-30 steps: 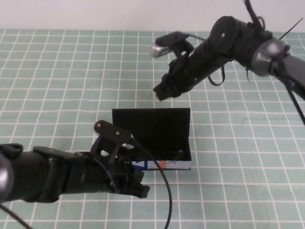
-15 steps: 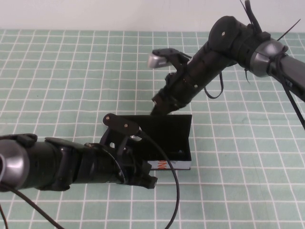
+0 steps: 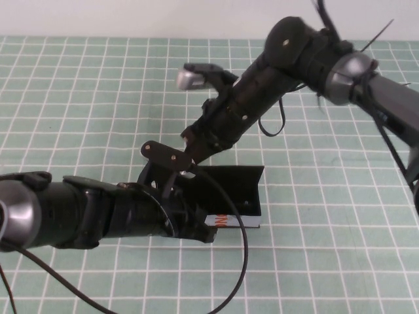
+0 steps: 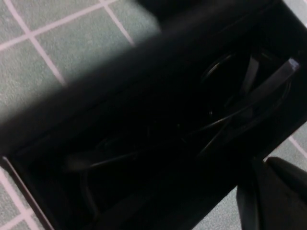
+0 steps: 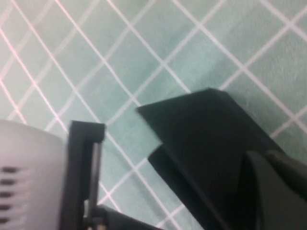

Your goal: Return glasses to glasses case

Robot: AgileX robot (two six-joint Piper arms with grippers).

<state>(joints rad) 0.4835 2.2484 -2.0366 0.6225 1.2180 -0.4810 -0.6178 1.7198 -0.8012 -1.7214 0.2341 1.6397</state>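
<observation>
The black glasses case stands mid-table, its white and orange printed front facing me. Its flat lid leans forward over the opening. My right gripper is shut, with its tips against the lid's left end; the right wrist view shows the lid just under the gripper. My left gripper looks shut and empty at the middle of the case's front. In the left wrist view the glasses lie inside the case, beside the gripper. In the high view the glasses are hidden.
A green mat with a white grid covers the table up to a pale back wall. A black cable loops from my left arm in front of the case. My left arm's bracket shows close to the lid.
My right gripper moved left onto the lid's left end, and the lid tipped forward from upright. My left arm pushed forward to the middle of the case's front.
</observation>
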